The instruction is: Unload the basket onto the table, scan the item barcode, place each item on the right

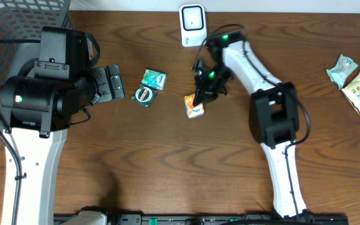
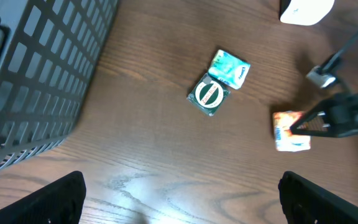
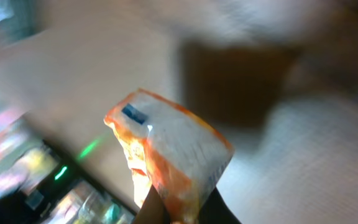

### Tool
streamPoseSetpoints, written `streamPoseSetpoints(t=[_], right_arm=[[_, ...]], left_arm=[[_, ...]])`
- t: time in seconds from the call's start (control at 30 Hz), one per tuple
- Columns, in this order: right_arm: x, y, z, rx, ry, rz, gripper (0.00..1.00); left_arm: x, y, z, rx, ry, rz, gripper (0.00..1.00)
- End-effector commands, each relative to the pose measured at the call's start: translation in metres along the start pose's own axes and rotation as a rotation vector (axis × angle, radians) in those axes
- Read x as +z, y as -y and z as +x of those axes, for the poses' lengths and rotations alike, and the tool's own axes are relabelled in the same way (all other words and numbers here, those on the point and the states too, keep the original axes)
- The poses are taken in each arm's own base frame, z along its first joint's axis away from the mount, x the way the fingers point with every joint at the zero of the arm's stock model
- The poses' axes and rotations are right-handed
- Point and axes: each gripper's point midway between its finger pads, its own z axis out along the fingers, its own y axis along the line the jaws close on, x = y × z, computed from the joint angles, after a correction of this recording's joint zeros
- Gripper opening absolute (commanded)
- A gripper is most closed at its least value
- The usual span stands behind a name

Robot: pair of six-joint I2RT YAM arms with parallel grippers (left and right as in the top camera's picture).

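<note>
Near the middle of the table (image 1: pixel 167 162), the right gripper (image 1: pixel 198 99) is clamped on the orange-and-white packet (image 1: pixel 194 108), its dark fingers pinching the packet's upper end. Whether the packet rests on the wood or hangs just above it cannot be told. The white scanner (image 1: pixel 192 25) stands at the far edge, apart from the packet, with the right arm's own wrist between the two. Left of the packet, near but not touching it, lie a square green pack (image 1: pixel 144 95) and a green pouch (image 1: pixel 154 79), which touch each other. Two snack bags (image 1: pixel 355 78) sit close together at the far right.

The right wrist view is badly blurred but shows the packet's (image 3: pixel 173 149) white face with orange borders and a small blue mark. The packet is tilted and held from above. That view is too soft to tell a barcode. The left wrist view adds the wire basket (image 2: pixel 36 81) at the left.

The right arm rises from the near edge, bends at the elbow toward the scanner, then folds back down to the packet. The left gripper (image 1: pixel 112 82) hovers beside the basket with its jaws spread wide and nothing between them, pointing toward the green packs.
</note>
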Motion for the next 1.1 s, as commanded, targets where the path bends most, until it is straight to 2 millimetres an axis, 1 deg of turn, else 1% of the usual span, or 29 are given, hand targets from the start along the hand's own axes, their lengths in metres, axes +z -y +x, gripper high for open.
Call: streamPoseSetpoints(t=[0.0,0.03,0.13,0.2,0.27,0.43,0.5,0.63,0.77,0.83,0.97,1.07], right_arm=[[-0.043,-0.042,-0.005,-0.275,0.122,-0.397,0.01],[-0.053,-0.043,-0.003,-0.307,0.149,-0.453,0.01],[-0.076,-0.04,0.006,-0.364,0.201,-0.538,0.01],[-0.082,-0.034,0.005,-0.355,0.221,-0.544,0.01],[-0.089,-0.032,0.003,-0.318,0.235,-0.568,0.01],[-0.107,-0.045,-0.004,-0.299,0.308,-0.687,0.01],[-0.11,-0.048,-0.005,-0.297,0.32,-0.713,0.01],[-0.115,-0.059,-0.004,-0.298,0.327,-0.741,0.01],[-0.127,-0.072,0.003,-0.324,0.341,-0.733,0.01],[-0.138,-0.081,0.009,-0.359,0.36,-0.724,0.01],[-0.163,-0.105,0.027,-0.461,0.409,-0.691,0.01],[-0.171,-0.117,0.042,-0.53,0.42,-0.626,0.01]], left_arm=[[0.001,-0.001,0.002,-0.007,-0.008,0.002,0.98],[0.001,-0.001,0.002,-0.007,-0.008,0.002,0.98],[0.001,-0.001,0.002,-0.007,-0.008,0.002,0.98],[0.001,-0.001,0.002,-0.007,-0.008,0.002,0.98],[0.001,-0.001,0.002,-0.007,-0.008,0.002,0.98],[0.001,-0.001,0.002,-0.007,-0.008,0.002,0.98],[0.001,-0.001,0.002,-0.007,-0.008,0.002,0.98],[0.001,-0.001,0.002,-0.007,-0.008,0.002,0.98],[0.001,-0.001,0.002,-0.007,-0.008,0.002,0.98],[0.001,-0.001,0.002,-0.007,-0.008,0.002,0.98],[0.001,-0.001,0.002,-0.007,-0.008,0.002,0.98],[0.001,-0.001,0.002,-0.007,-0.008,0.002,0.98]])
